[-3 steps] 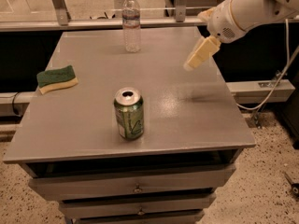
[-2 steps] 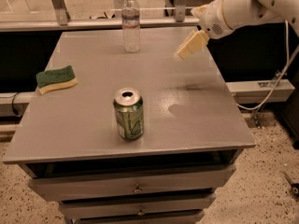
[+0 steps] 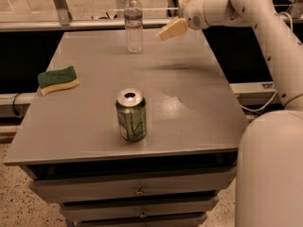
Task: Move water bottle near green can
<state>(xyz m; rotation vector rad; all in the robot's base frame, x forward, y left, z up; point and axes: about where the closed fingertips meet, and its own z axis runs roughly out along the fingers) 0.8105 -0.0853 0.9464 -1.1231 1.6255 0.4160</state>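
Observation:
The water bottle (image 3: 134, 22), clear ribbed plastic with a white cap and a blue-and-white label band, stands upright at the far edge of the grey table (image 3: 189, 103). The green can (image 3: 131, 115) with a silver top stands upright near the table's front, well apart from the bottle. My gripper (image 3: 171, 29) hangs above the table's far right part, a short way right of the bottle at about its mid height. It holds nothing.
A green-and-yellow sponge (image 3: 57, 79) lies at the table's left side. Drawers (image 3: 137, 190) run under the tabletop. My white arm (image 3: 265, 27) and base (image 3: 272, 174) fill the right side. A rail runs behind the table.
My gripper has moved left and toward the far edge, closing in on the water bottle. The bottle, can and sponge have stayed put.

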